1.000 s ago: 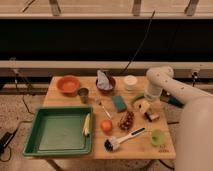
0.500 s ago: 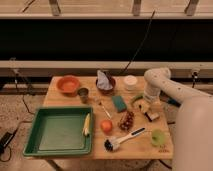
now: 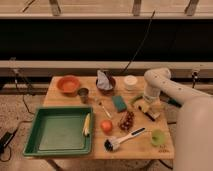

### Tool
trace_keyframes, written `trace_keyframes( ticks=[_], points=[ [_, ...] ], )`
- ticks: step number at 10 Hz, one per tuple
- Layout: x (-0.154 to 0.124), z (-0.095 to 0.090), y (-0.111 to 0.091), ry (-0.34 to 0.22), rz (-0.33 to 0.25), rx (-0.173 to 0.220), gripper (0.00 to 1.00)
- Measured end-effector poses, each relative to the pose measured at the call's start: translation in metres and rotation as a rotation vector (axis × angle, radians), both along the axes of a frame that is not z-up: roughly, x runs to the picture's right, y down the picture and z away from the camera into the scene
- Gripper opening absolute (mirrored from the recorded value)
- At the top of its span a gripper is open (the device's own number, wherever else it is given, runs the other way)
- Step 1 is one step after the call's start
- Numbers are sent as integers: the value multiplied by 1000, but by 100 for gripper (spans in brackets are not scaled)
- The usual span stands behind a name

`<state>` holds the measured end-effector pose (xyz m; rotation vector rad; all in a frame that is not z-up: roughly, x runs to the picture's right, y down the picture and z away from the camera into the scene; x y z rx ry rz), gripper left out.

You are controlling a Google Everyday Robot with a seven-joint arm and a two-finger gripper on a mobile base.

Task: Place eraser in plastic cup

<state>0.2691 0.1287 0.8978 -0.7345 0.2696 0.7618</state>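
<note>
Table (image 3: 56,100), wooden, inspected left to right
- Green tray (image 3: 31,128) at the front left corner, with a yellow oblong item (image 3: 86,125) lying along its right wall.
- Orange bowl (image 3: 68,84) at the back left, with a small dark metal cup (image 3: 83,93) just beside it.
- Dark bowl (image 3: 105,84) at the back centre, holding a bluish crumpled item.
- In the middle: teal sponge (image 3: 119,103), orange fruit (image 3: 106,126), dark grape bunch (image 3: 127,121).
- Dish brush (image 3: 122,139) lying at an angle near the front edge.
- White round tub (image 3: 130,82) at the back.
- White arm (image 3: 167,86) reaches down from the right.
- Claw (image 3: 144,104) is low over the table, drawn narrow on the eraser (image 3: 150,114).
- The eraser lies right of the sponge, at the table's right side.
- Plastic cup (image 3: 158,138), light green, stands upright at the front right corner, apart from the eraser
</note>
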Motion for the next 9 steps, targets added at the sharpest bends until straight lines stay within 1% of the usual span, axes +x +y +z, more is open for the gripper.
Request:
trace_keyframes(
  ticks=[2, 3, 4, 6, 8, 9],
  points=[
    [-1, -14, -11, -27, 10, 30, 0],
    [-1, -24, -20, -49, 17, 51, 0],
    [-2, -37, -30, -80, 28, 81, 0],
    [-5, -61, -42, -143, 44, 124, 0],
    [-11, -86, -44, -214, 54, 169, 0],
    [-13, -92, -44, -229, 50, 179, 0]
  ],
)
